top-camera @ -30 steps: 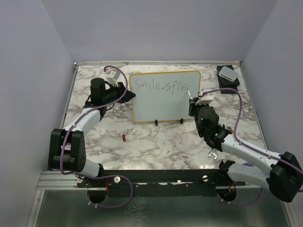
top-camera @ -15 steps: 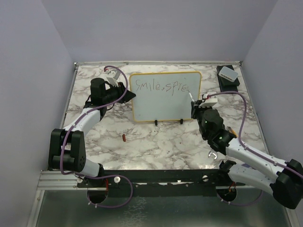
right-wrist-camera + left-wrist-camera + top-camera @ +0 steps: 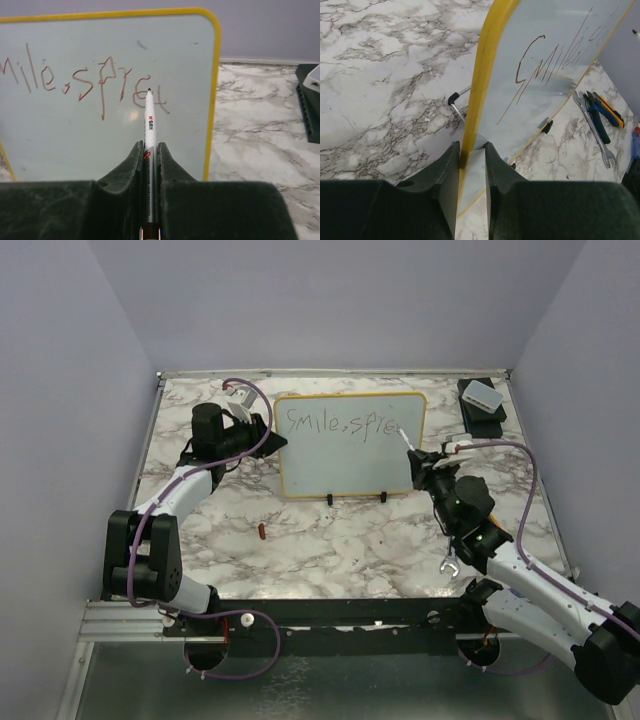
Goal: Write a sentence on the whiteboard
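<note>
The whiteboard [image 3: 350, 465] stands upright at the back middle of the table, with a yellow rim and black feet. The sentence [image 3: 340, 423] on it reads "smile, sprea" in one line; it also shows in the right wrist view [image 3: 95, 80]. My left gripper [image 3: 471, 150] is shut on the whiteboard's left rim [image 3: 482, 80]. My right gripper [image 3: 150, 150] is shut on a white marker [image 3: 149, 120]. The marker's tip points at the board face just by the last letters, near the right rim [image 3: 212, 100]. In the top view the marker [image 3: 405, 441] sits at the board's right edge.
A small white box on a black base [image 3: 481, 398] stands at the back right corner. A small red cap [image 3: 262, 531] lies on the marble in front of the board. Pliers and a wrench [image 3: 594, 120] lie beyond the board's foot in the left wrist view.
My right arm has swung right and back, its body drawing away from the board. The marker tip stays near the board's right edge. The left arm has not moved.
</note>
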You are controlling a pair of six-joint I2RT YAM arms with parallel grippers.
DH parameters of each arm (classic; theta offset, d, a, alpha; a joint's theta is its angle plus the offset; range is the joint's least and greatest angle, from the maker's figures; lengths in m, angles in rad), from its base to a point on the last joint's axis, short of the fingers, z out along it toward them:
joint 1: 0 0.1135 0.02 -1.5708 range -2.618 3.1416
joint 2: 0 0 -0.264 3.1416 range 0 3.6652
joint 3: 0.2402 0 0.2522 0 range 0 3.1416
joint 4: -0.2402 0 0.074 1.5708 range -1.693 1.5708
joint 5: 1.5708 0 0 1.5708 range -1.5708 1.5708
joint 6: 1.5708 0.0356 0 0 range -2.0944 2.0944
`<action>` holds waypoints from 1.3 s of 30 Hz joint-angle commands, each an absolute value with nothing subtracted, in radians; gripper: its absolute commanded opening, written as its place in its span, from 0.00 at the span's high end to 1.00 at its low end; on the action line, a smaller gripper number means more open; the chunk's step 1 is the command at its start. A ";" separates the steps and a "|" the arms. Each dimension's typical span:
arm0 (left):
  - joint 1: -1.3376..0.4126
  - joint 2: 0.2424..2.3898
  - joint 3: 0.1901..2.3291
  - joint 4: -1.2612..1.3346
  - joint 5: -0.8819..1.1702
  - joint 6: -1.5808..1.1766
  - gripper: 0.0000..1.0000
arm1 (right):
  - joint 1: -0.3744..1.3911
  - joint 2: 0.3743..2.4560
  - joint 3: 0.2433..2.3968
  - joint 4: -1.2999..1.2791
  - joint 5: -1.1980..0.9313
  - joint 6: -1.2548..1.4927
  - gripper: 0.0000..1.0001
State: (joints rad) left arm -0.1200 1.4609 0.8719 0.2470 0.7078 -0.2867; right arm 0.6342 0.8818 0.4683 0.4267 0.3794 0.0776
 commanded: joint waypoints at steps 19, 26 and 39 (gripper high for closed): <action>-0.122 1.509 0.912 0.123 0.722 -0.157 0.85 | 0.484 0.889 0.426 0.511 0.195 0.139 0.99; -0.122 1.504 0.911 0.124 0.723 -0.158 0.85 | 0.470 0.901 0.428 0.522 0.204 0.145 0.99; -0.123 1.500 0.910 0.124 0.723 -0.157 0.85 | 0.451 0.954 0.445 0.560 0.209 0.146 0.99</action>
State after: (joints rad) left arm -0.1181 1.4837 0.9085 0.1917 0.7265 -0.1780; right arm 0.4606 0.9451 0.4290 0.5129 0.1925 0.1398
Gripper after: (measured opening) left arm 0.234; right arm 0.105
